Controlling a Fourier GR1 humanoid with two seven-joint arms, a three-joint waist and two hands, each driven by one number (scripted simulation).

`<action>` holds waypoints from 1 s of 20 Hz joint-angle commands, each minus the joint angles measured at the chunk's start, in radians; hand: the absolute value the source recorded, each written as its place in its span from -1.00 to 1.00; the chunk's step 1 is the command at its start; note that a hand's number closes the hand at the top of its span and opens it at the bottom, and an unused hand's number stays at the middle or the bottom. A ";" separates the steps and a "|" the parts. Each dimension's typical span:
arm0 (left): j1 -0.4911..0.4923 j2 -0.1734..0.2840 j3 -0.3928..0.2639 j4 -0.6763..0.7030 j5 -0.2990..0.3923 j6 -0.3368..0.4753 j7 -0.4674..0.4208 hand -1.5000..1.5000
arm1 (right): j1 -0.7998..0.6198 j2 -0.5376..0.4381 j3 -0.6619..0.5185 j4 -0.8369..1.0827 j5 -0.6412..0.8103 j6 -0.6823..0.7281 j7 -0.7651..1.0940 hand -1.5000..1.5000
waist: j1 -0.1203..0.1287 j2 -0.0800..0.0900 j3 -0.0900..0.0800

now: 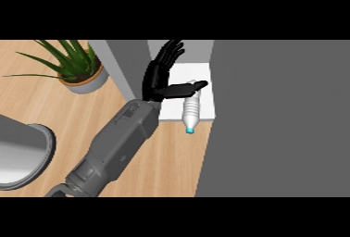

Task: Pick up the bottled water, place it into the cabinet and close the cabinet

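From the head view I see one arm only, coming up from the lower left, and I cannot tell which arm it is; I take it for the left hand (159, 76). Its fingers (169, 52) stand straight, spread and holding nothing, while the thumb points sideways across the bottled water (191, 109). The bottle lies on its side on the white cabinet shelf (205, 74), just beside the thumb, blue cap toward me and hanging past the shelf's front edge. I judge the placing nearly done, though the bottle wants nudging deeper, and closing is wholly left. Beyond the thumb, a big grey panel (280, 120), probably the cabinet door, crowds that side; opposite, a grey wall (126, 65) hems the fingers in. The desk (41, 106) offers open room nearer me, toward the potted plant (71, 65).
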 commanded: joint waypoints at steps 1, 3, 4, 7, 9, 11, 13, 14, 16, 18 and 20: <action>0.174 0.039 -0.058 -0.201 -0.016 -0.009 0.069 1.00 | 0.041 -0.026 -0.006 -0.123 0.026 -0.008 0.063 -1.00 | 0.031 -0.010 0.000; 0.212 0.007 -0.074 -0.292 -0.038 0.062 0.077 1.00 | -0.022 -0.033 -0.011 -0.112 0.061 0.004 0.093 -1.00 | 0.021 -0.003 0.000; 0.280 0.048 -0.095 -0.353 -0.039 0.038 0.086 1.00 | 0.015 -0.052 0.000 -0.121 0.054 0.020 0.064 -1.00 | 0.026 -0.007 0.000; 0.357 0.064 -0.128 -0.431 -0.065 0.078 0.093 1.00 | -0.032 -0.126 0.004 -0.114 0.074 0.074 0.111 1.00 | 0.027 -0.005 -0.001; 0.445 0.126 -0.146 -0.558 -0.054 0.067 0.146 1.00 | -0.015 -0.162 -0.010 -0.117 0.035 0.100 0.113 1.00 | 0.036 -0.008 0.000; 0.511 0.138 -0.169 -0.632 -0.075 0.096 0.146 1.00 | -0.059 -0.161 0.067 -0.088 0.074 0.113 0.148 1.00 | 0.034 -0.005 -0.001; 0.575 0.186 -0.147 -0.699 -0.066 0.067 0.141 1.00 | -0.090 -0.139 0.124 -0.038 0.057 0.125 0.184 1.00 | 0.025 0.001 -0.001; 0.628 0.235 -0.160 -0.765 -0.083 0.063 0.141 1.00 | -0.051 -0.164 0.092 -0.123 0.002 0.124 0.236 1.00 | 0.024 -0.001 0.000; 0.722 0.250 -0.185 -0.870 -0.093 0.083 0.145 1.00 | -0.084 -0.119 0.167 -0.103 0.027 0.106 0.259 1.00 | 0.026 0.000 -0.001; 0.769 0.296 -0.154 -0.941 -0.083 0.077 0.145 1.00 | -0.095 -0.058 0.272 -0.113 0.077 0.063 0.294 1.00 | 0.023 -0.001 -0.001; 0.832 0.320 -0.162 -1.003 -0.093 0.064 0.144 1.00 | -0.244 -0.002 0.248 -0.042 0.058 0.070 0.362 1.00 | 0.028 0.004 -0.001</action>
